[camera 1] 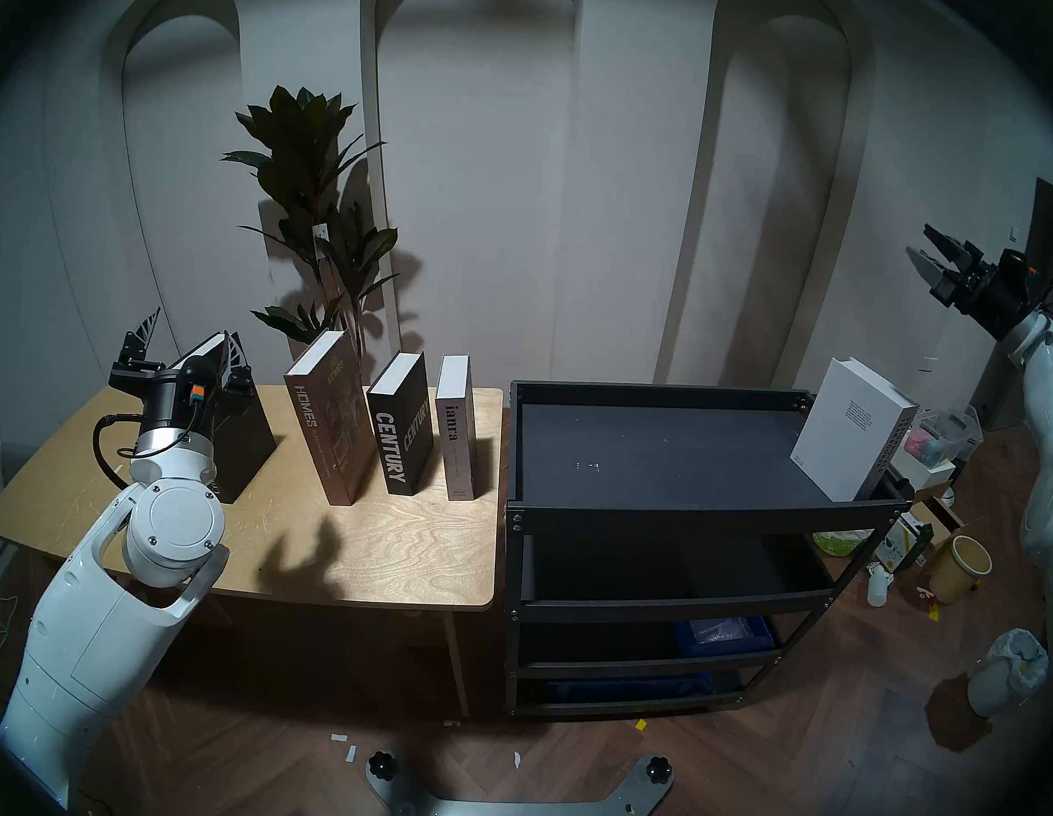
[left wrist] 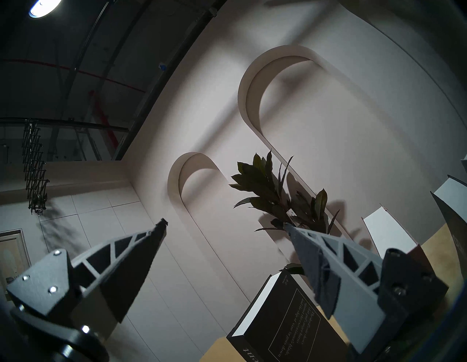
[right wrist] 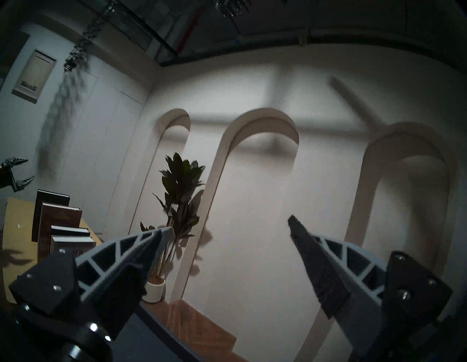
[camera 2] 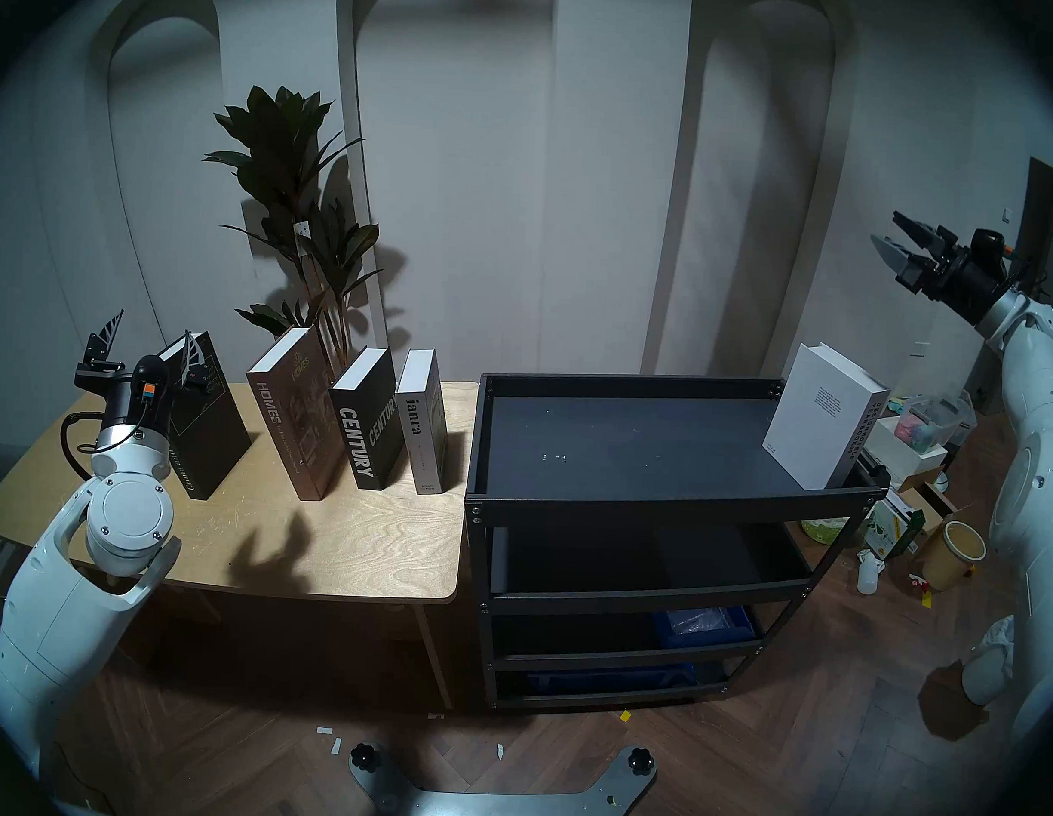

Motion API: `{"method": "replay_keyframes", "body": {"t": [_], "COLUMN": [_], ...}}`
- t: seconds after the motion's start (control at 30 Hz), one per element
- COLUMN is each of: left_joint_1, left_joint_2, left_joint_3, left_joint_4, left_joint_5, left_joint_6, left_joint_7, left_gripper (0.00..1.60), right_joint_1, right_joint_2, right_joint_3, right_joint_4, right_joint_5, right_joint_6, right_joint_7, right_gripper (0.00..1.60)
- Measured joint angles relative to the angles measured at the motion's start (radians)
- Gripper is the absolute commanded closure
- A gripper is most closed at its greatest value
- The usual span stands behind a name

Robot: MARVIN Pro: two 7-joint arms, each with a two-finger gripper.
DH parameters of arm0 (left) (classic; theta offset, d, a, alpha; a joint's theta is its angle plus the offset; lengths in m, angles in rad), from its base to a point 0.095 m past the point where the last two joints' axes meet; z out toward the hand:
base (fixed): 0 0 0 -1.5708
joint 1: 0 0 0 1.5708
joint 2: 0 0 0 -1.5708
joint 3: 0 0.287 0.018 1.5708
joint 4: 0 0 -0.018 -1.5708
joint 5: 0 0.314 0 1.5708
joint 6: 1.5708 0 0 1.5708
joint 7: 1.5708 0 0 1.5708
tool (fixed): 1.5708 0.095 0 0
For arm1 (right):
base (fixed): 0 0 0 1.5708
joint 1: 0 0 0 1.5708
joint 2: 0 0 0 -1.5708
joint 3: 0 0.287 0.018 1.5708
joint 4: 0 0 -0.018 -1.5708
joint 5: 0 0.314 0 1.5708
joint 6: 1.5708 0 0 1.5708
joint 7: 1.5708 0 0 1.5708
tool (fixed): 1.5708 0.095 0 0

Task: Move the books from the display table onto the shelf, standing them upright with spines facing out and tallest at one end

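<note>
the left gripper [camera 1: 184, 336] hangs wide open and empty over the light plywood display table [camera 1: 305, 546], one finger beside the black hardcover book [camera 1: 246, 442]. right of it stand the tall brown "homes" book [camera 1: 327, 415], thick black "century" book [camera 1: 401, 430] and pale grey "ianra" book [camera 1: 456, 435]. the white hardcover book [camera 1: 845, 433] stands on the black metal shelf [camera 1: 659, 463]. the right gripper [camera 1: 934, 257], raised, is spread open, empty.
</note>
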Motion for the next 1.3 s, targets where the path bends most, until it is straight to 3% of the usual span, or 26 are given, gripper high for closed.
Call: {"method": "replay_keyframes", "body": {"t": [0.87, 1.3], "left_joint_1": [0.095, 0.158], "left_joint_2": [0.002, 0.002], "left_joint_3": [-0.114, -0.186], "left_joint_4": [0.095, 0.074], "left_joint_5": [-0.024, -0.058], "left_joint_6": [-0.010, -0.059], "left_joint_7": [0.020, 0.018], "left_gripper": [0.00, 0.00], "right_joint_1": [-0.011, -0.004], "right_joint_2": [-0.277, -0.302], "right_joint_3": [0.016, 0.068], "right_joint_4": [-0.077, -0.136], "right_joint_5": [0.060, 0.068], "right_joint_6": [-0.002, -0.037], "right_joint_7": [0.005, -0.166], "right_gripper": [0.00, 0.00]}}
